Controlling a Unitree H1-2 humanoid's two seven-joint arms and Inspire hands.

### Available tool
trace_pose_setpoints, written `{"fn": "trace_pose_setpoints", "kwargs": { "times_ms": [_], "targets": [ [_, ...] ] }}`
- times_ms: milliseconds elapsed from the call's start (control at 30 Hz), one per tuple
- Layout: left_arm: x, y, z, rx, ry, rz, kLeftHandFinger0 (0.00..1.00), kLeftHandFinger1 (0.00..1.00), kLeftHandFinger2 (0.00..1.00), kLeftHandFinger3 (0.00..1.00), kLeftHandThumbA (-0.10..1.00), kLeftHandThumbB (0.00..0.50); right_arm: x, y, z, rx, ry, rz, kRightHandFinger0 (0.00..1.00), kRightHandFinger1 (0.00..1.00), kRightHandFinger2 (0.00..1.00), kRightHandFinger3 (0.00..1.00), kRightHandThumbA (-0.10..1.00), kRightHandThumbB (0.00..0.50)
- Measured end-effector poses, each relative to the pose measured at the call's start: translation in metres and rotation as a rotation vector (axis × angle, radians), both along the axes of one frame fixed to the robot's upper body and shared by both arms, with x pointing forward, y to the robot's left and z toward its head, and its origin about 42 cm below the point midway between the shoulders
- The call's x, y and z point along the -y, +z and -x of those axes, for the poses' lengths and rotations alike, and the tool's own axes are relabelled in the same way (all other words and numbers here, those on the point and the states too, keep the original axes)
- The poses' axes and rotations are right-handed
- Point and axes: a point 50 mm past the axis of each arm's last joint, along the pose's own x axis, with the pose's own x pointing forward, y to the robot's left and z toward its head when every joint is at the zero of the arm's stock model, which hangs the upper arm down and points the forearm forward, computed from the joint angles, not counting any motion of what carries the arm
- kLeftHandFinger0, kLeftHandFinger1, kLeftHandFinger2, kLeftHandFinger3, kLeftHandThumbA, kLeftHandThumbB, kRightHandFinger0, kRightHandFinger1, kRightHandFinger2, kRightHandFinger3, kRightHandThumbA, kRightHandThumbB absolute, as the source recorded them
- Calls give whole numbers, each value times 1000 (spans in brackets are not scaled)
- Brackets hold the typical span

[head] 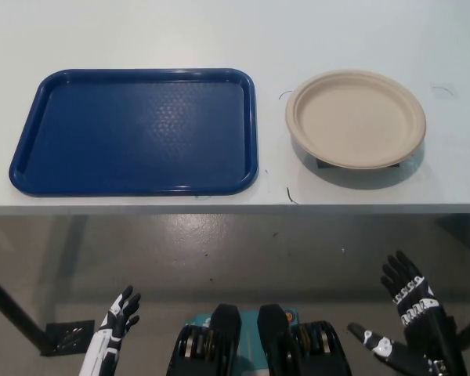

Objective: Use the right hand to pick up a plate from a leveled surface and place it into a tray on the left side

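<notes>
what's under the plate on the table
The beige plate sits raised on a small dark support; only its edges peek out below the rim, above the white table. The rest of the support is covered by the plate, so its shape cannot be seen.

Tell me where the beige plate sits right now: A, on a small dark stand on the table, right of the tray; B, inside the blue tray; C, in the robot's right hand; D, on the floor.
A: the beige plate rests on a small dark stand on the white table, right of the blue tray.
</notes>
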Motion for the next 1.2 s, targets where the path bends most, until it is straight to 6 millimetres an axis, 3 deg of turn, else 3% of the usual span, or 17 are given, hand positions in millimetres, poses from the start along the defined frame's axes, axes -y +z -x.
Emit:
{"fn": "trace_pose_setpoints", "kwargs": {
  "times_ms": [33,100,233,367,700,1200],
  "targets": [
    [0,0,0,-1,0,0,1000,1000,1000,1000,1000,21,0,1,-1,-7,2,-18,1000,1000,1000,1000,1000,399],
    [0,-1,0,-3,0,-1,1000,1000,1000,1000,1000,48,0,3,-4,-22,7,-59,1000,1000,1000,1000,1000,397],
    [0,-2,1,-8,0,-2,1000,1000,1000,1000,1000,37,0,5,-11,-48,15,-123,1000,1000,1000,1000,1000,377],
    [0,-3,1,-12,0,-4,1000,1000,1000,1000,1000,40,2,12,-26,-67,27,-213,1000,1000,1000,1000,1000,415],
    [0,-3,1,-12,-2,-14,1000,1000,1000,1000,1000,44,5,20,-64,-134,60,-415,1000,1000,1000,1000,1000,421],
    [0,-3,1,-9,-9,-36,1000,1000,1000,1000,1000,33,5,9,-102,-294,104,-781,1000,1000,1000,1000,1000,414]
  ]
}}
